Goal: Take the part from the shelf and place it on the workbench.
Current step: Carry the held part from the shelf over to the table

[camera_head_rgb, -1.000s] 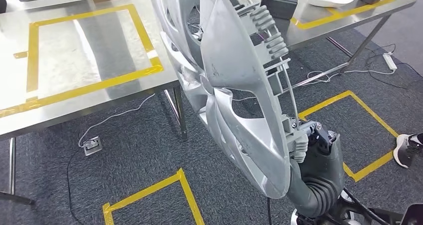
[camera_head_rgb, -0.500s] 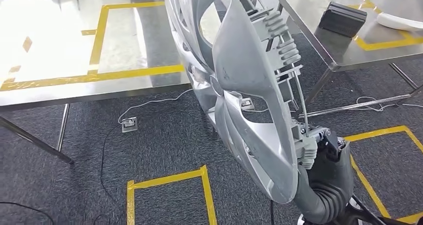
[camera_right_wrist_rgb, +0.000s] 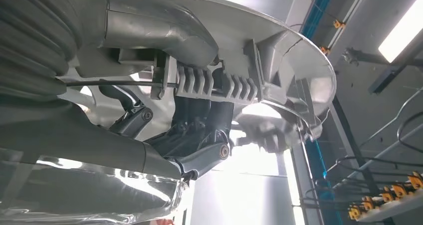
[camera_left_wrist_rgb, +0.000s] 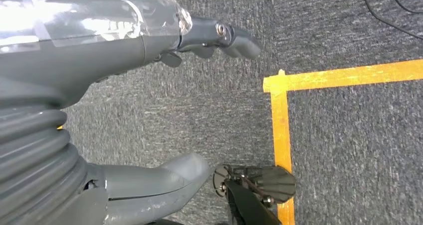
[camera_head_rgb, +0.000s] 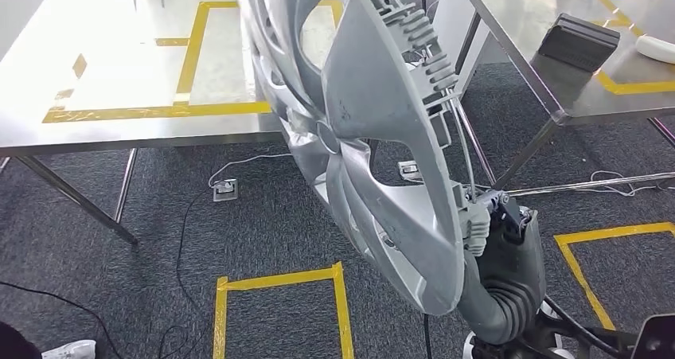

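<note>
The silver wheel cover, judged light, stiff and brittle at its clips, is gripped at its rim by the right hand, while the left hand hangs empty, fingers apart.

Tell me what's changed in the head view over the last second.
The camera has swung, so tables and floor tape slide across the picture; that is the robot turning, not things moving. The right hand still holds the silver wheel cover upright by its rim.
</note>
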Available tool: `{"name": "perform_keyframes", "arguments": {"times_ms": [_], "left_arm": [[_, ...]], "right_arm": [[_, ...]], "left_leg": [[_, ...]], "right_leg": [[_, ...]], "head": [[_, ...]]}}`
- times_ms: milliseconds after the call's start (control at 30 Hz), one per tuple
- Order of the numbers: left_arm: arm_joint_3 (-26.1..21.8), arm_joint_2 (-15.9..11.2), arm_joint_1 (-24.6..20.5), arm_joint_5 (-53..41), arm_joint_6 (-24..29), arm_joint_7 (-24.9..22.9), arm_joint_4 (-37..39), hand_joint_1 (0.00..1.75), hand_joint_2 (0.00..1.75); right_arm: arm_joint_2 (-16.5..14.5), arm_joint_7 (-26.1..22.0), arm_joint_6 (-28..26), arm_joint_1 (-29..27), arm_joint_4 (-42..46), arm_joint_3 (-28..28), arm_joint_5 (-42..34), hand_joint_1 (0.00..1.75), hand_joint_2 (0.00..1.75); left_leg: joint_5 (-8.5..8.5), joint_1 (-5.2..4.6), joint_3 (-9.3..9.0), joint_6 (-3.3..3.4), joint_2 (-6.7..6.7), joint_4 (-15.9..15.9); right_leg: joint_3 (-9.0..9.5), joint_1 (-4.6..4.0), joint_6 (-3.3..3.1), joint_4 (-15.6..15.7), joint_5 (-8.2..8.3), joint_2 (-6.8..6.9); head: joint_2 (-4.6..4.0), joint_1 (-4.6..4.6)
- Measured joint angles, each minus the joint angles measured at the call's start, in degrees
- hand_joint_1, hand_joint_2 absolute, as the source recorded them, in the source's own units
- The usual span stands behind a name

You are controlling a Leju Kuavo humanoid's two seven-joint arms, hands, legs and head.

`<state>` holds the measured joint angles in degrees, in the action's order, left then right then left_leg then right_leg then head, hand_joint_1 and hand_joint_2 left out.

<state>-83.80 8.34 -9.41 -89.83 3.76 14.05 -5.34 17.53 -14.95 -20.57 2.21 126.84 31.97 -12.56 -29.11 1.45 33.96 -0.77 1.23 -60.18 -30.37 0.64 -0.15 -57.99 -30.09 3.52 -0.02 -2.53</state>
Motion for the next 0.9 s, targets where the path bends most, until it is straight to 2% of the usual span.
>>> {"name": "perform_keyframes", "arguments": {"times_ms": [67,100,133,233,300,333,433,500,667,900], "left_arm": [[0.00,0.09,0.01,0.00,-0.01,-0.09,-0.01,0.00,1.75],[0.00,0.13,0.01,0.00,-0.02,-0.27,-0.01,0.00,1.75],[0.00,0.15,0.00,0.00,-0.03,-0.57,-0.01,0.00,1.75],[0.00,0.24,0.00,0.00,0.04,-1.99,0.00,0.00,1.75],[-0.02,0.27,0.00,0.01,0.14,-2.79,-0.01,0.00,1.75],[-0.03,0.28,0.00,0.01,0.18,-3.11,-0.02,0.00,1.75],[-0.04,0.36,0.00,0.07,0.15,-3.73,-0.02,0.00,1.75],[-0.04,0.38,-0.01,0.14,0.07,-3.95,-0.02,0.00,1.75],[-0.04,0.38,-0.01,0.31,-0.08,-4.14,-0.02,0.00,1.75],[-0.04,0.38,-0.01,0.30,-0.26,-4.41,-0.02,0.00,1.75]], "right_arm": [[0.00,-0.02,0.11,-0.01,-0.01,0.00,-0.25,1.75,1.75],[0.00,-0.05,0.21,-0.01,-0.01,0.00,-0.43,1.75,1.75],[-0.01,-0.14,0.35,0.00,-0.01,-0.01,-0.75,1.75,1.75],[-0.02,-0.70,0.82,-0.01,-0.03,-0.05,-1.83,1.75,1.75],[-0.03,-1.04,1.04,-0.01,-0.03,-0.08,-2.30,1.75,1.75],[-0.04,-1.16,1.16,-0.01,-0.03,-0.08,-2.46,1.75,1.75],[-0.04,-1.31,1.52,-0.01,-0.13,-0.08,-2.86,1.75,1.75],[-0.04,-1.40,1.68,-0.01,-0.18,-0.08,-2.99,1.75,1.75],[-0.03,-1.72,1.99,-0.01,-0.20,-0.08,-3.03,1.75,1.75],[-0.04,-1.75,2.05,-0.01,-0.20,-0.08,-3.05,1.75,1.75]], "left_leg": [[0.00,-0.05,-0.08,0.17,0.07,0.12],[-0.02,-0.08,-0.12,0.26,0.06,0.13],[-0.06,-0.13,-0.14,0.39,0.05,0.14],[-0.16,-0.39,-0.14,0.76,0.00,0.12],[-0.22,-0.53,-0.13,0.91,-0.03,0.08],[-0.24,-0.57,-0.12,0.97,-0.04,0.07],[-0.32,-0.65,-0.09,1.12,-0.08,0.02],[-0.36,-0.65,-0.10,1.18,-0.11,0.00],[-0.37,-0.58,-0.15,1.18,-0.14,0.02],[-0.35,-0.46,-0.26,1.16,-0.14,0.16]], "right_leg": [[-0.05,-0.08,-2.21,-0.04,-0.09,-0.18],[-0.07,-0.10,-2.86,-0.03,0.01,-0.22],[-0.03,-0.09,-3.06,0.02,0.04,-0.22],[0.11,0.04,-3.08,0.20,0.27,-0.23],[0.16,0.16,-2.53,0.35,0.41,-0.23],[0.21,0.23,-1.95,0.46,0.48,-0.23],[0.45,0.46,0.49,0.88,0.48,-0.22],[0.56,0.54,1.57,1.06,0.41,-0.22],[0.57,0.52,2.17,1.05,0.25,-0.19],[0.57,0.43,2.23,0.97,0.19,-0.20]], "head": [[0.00,-0.31],[0.00,-0.50],[0.00,-0.76],[0.00,-1.40],[0.00,-1.63],[0.00,-1.72],[0.00,-1.93],[0.00,-2.01],[0.00,-1.91],[0.00,-1.77]]}}
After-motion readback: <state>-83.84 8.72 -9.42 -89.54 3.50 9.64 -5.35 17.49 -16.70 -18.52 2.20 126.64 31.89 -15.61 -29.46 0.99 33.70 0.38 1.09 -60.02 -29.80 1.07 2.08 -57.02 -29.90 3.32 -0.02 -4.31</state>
